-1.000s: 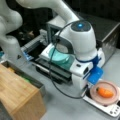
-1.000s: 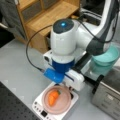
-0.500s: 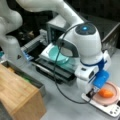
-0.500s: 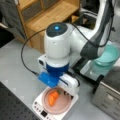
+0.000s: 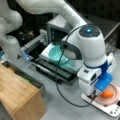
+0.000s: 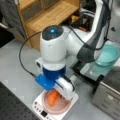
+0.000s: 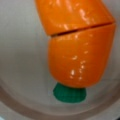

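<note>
Where the arm bends down from the back of the bench, its white wrist stands nearly upright over the pink plate (image 5: 115, 96), with the blue-lit cap on top and the blue fitting below. The gripper (image 5: 101, 93) is low over the plate in both front views (image 6: 58, 94), right at the orange toy carrot (image 5: 107, 93), but the wrist body and the blue fitting cover the fingertips, so I cannot tell whether the fingers are spread or pressed onto the carrot.

The carrot (image 6: 52, 97) lies inside the plate (image 6: 61, 107), which sits on a white scale (image 6: 40, 110) with a row of small buttons along its near edge. In the wrist view the carrot (image 7: 78, 50) fills most of the frame: a seam runs across it where two sections meet, and its green stub (image 7: 70, 93) points toward the bottom of the picture, resting on the pale plate floor (image 7: 22, 62). No finger shows in that view.

A black cable (image 5: 57, 82) loops from the wrist down across the grey table (image 5: 65, 110). Behind the arm a teal bowl (image 5: 58, 53) sits on a dark rack, partly hidden by the forearm; in a front view the same bowl (image 6: 108, 55) is cut by the arm's elbow. A wooden cabinet (image 5: 17, 100) stands at a front view's left bottom, cropped by the frame.
</note>
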Tool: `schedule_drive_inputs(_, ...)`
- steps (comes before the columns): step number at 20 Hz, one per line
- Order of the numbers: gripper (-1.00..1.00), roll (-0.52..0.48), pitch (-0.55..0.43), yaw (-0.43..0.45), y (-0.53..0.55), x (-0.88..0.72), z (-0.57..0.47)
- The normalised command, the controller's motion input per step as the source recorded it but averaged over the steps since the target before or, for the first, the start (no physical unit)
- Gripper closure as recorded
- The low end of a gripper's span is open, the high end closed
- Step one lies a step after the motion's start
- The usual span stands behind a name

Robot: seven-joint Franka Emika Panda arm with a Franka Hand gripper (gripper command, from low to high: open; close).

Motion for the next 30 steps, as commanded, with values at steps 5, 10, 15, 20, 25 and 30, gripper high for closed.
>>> schedule_drive_inputs(5, -1.0, -0.344, 0.249, -0.124, 0.12, 0.5, 0.12)
schedule_drive_inputs(10, -1.0, -0.554, 0.293, -0.044, 0.21, 0.34, -0.05)
schedule_drive_inputs(15, -1.0, -0.58, 0.259, 0.013, 0.3, 0.18, -0.07)
schedule_drive_inputs(20, -1.0, -0.351, 0.149, 0.072, 0.22, 0.1, 0.06)
schedule_drive_inputs(25, -1.0, -0.217, 0.087, 0.096, 0.02, 0.03, 0.12)
schedule_drive_inputs(30, -1.0, -0.156, 0.053, 0.114, -0.08, 0.03, 0.05)
